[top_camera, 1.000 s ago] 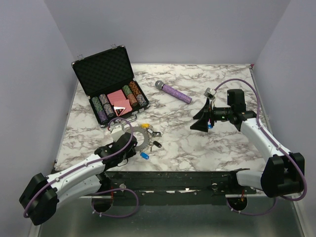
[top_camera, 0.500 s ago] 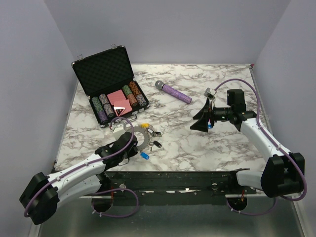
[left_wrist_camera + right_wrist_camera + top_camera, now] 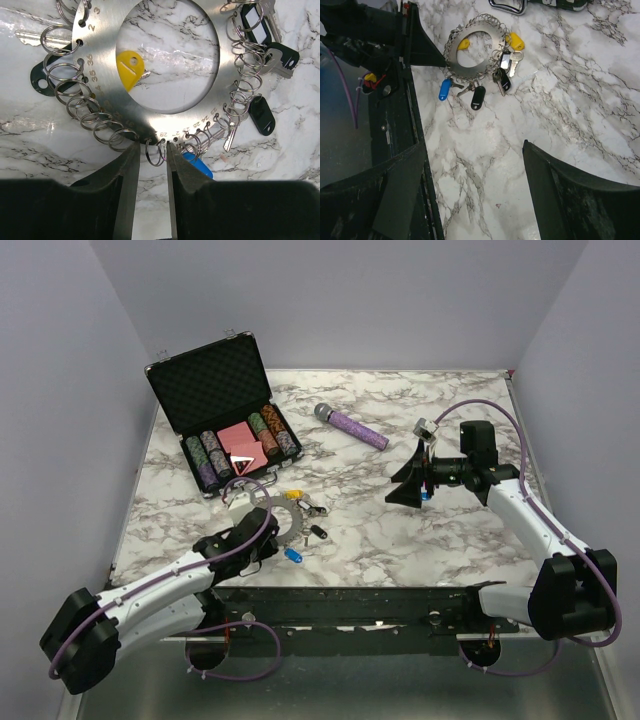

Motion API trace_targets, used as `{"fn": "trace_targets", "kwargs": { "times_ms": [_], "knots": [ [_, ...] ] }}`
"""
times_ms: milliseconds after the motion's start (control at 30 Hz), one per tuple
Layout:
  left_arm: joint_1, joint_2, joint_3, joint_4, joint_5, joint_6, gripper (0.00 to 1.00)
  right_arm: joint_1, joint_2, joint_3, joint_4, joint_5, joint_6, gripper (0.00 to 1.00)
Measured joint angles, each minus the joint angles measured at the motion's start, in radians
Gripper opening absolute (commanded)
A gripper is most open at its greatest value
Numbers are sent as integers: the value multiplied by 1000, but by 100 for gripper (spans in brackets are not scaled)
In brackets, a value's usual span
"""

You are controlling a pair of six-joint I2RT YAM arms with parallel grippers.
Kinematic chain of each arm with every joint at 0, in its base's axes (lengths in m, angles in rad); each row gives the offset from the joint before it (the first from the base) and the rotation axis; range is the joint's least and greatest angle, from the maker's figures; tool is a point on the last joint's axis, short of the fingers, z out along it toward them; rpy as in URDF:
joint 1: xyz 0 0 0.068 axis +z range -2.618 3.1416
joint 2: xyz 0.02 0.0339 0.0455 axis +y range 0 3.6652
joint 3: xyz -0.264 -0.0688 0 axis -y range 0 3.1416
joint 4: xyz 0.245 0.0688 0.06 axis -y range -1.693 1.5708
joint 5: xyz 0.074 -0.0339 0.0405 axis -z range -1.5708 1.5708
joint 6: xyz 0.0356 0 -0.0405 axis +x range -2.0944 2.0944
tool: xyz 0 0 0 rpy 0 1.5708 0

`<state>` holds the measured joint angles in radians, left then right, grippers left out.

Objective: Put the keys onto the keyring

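- Flat on the marble table (image 3: pixel 400 540), at about 7 o'clock of its top and close to the near edge: keyring (image 3: pixel 283 518), a silvery disc with a wide round hole.
- Fanned along the disc's rim from 12 to 5 o'clock in the top view: keys, among them a yellow key (image 3: pixel 293 494), a black key (image 3: pixel 319 532) and a blue key (image 3: pixel 293 554), the blue one nearest the table's edge.
- At the disc's 7 to 8 o'clock side, low over the marble: left gripper (image 3: pixel 264 532).
- Jaws narrow, with one finger (image 3: pixel 125 190) on each side of a small split ring (image 3: pixel 154 151) at the rim. Cannot tell whether pinching it or only flanking it.
- At 3 o'clock of the table, raised off the surface: right gripper (image 3: pixel 408 485), jaws spread wide, nothing between them.
- Open room: a broad stretch of bare marble between the keys and the right gripper.
- Near the keyring at its 11 o'clock: opened poker chip case (image 3: pixel 225 430).
- Well apart at 1 o'clock: purple microphone (image 3: pixel 350 425).
- Only in the left wrist view: engraved numbers beside the rim holes, the many split rings, a yellow key seen through the hole, a black key tucked under the rings at 9 o'clock.
- Only in the right wrist view: the whole keyring at a distance past the open fingers, marble free in between.
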<state>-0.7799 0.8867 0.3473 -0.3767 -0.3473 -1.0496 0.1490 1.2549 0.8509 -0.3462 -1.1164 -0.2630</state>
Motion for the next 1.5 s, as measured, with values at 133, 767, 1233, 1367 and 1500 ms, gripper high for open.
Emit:
{"fn": "trace_targets", "kwargs": {
  "times_ms": [133,767,1233,1367,1500],
  "knots": [
    [0,-33,0,-34,-10,-3,42,0,0,0,0,0,0,87],
    [21,-37,0,-115,-70,42,45,0,0,0,0,0,0,87],
    [33,-10,0,-50,-53,63,41,0,0,0,0,0,0,87],
    [34,-10,0,-39,-44,63,41,0,0,0,0,0,0,87],
    [35,-10,0,-35,-41,63,42,0,0,0,0,0,0,87]
  ]
}}
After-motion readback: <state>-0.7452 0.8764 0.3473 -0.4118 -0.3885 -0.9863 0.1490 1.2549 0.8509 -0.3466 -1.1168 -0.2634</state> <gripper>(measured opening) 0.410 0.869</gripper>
